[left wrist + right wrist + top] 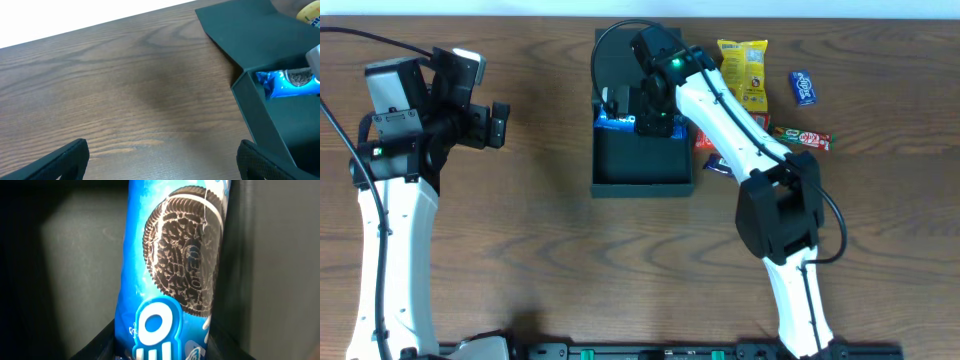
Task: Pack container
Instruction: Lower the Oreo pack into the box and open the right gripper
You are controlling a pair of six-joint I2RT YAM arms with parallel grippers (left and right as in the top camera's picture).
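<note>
**Overhead view.** Find the container (642, 186) at the middle of the worktop, toward the far edge, with its lid flap (612, 52) open toward that edge. The right gripper (642, 120) is inside the container at its far end, over a blue cookie packet (613, 122). The left gripper (498, 125) hangs near the left edge, well apart from the container. A yellow packet (744, 72) and a red bar (802, 136) lie outside the container, toward the far right corner.

**Left wrist view.** The left gripper's fingers (65, 160) stand wide apart and hold nothing. The container wall (260, 120) shows ahead of them, untouched, with the packet's end above it.

**Right wrist view.** The right gripper is clamped on the blue cookie packet, which runs out from between its fingers (95, 350) over the container's dark floor.
</note>
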